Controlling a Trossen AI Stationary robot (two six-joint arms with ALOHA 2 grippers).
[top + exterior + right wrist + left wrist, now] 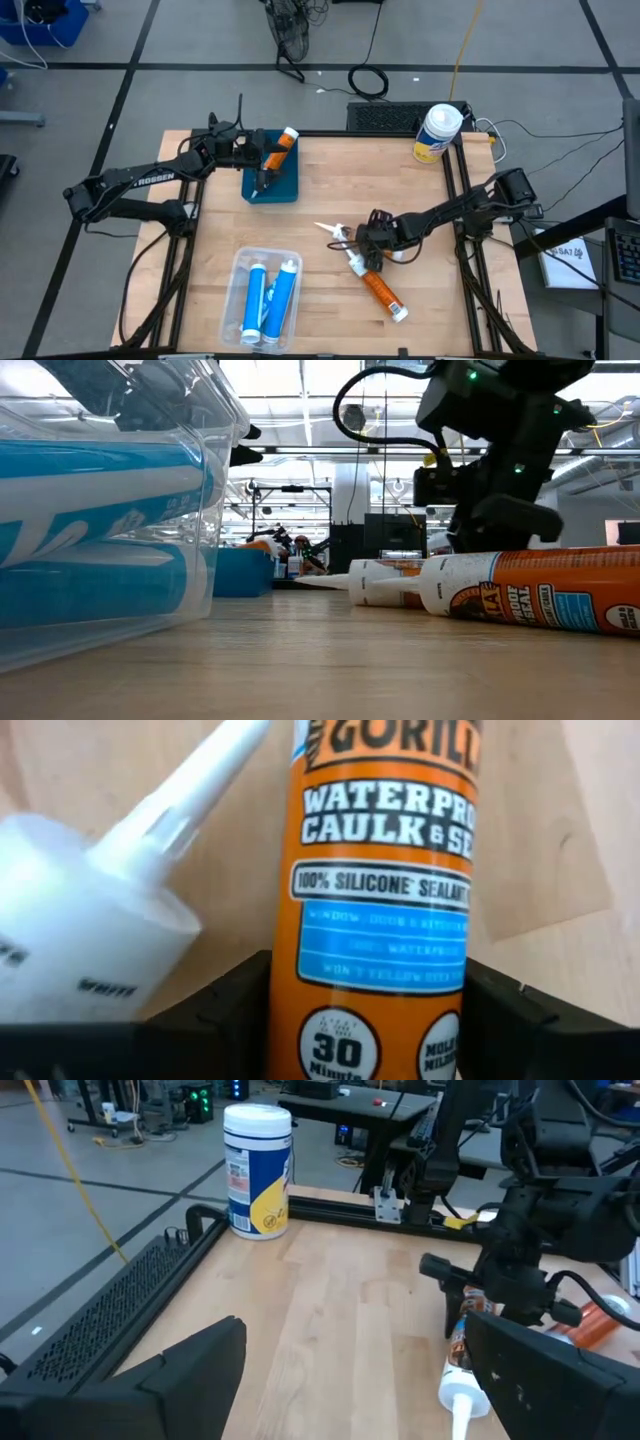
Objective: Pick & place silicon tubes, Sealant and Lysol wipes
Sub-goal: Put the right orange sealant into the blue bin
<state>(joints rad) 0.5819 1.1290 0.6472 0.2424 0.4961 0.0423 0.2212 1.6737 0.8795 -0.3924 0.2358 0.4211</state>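
Observation:
Two orange sealant tubes with white nozzles lie on the wooden table at the right middle. One orange tube (380, 920) lies under my right gripper (372, 238), which is shut on it. The second orange tube (383, 290) lies free just nearer. A third orange tube (279, 152) lies tilted in the blue tray (285, 190) at the far left, with my left gripper (262, 158) open high above it. The Lysol wipes (437, 133) stand upright at the far right corner. Blue silicon tubes (270, 300) lie in a clear bin. My right gripper has the orange tube's labelled body (290, 990) between its two fingers, one finger (225, 1020) on each long side. The fingers come steeply from above and lie across the tube. The tube lies on the table.
The clear bin (240, 265) sits at the near left. A dark keyboard (385, 115) lies beyond the far edge, next to the wipes. Cables run along the right frame rail. Bare wood spans the table's middle (330, 1290).

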